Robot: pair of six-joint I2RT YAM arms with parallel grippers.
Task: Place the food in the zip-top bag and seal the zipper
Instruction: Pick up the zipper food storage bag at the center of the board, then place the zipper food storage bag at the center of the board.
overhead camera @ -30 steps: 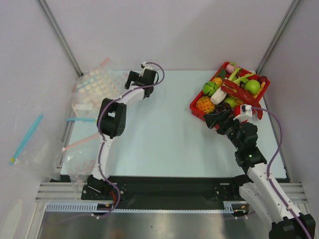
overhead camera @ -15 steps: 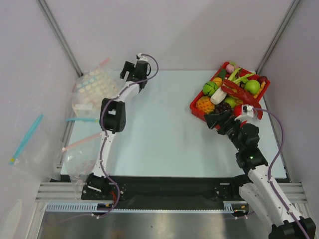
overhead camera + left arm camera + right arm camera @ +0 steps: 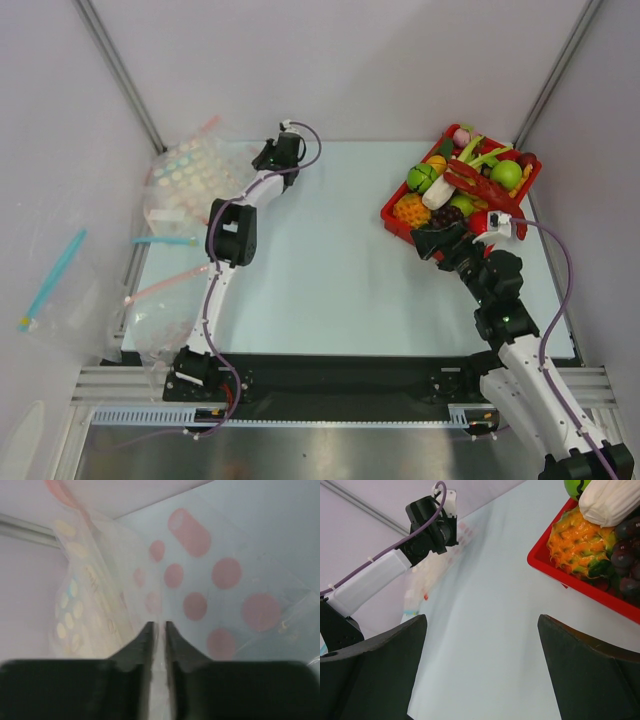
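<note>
Purple grape bunch (image 3: 622, 535) — just beyond the right tool (image 3: 482, 622).

You're looking at a red tray (image 3: 393, 222); a dotted bag (image 3: 185, 180) is lying well left of it, a blue-strip bag (image 3: 60, 300) sitting even further left.

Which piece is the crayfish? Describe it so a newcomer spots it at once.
Go to the far right corner of the table, where a red tray holds a pile of toy foods. The crayfish lies slantwise on top of the pile, toward its right side. It is the only long, glossy red piece; its neighbours are mostly rounder green, yellow and white foods.
</note>
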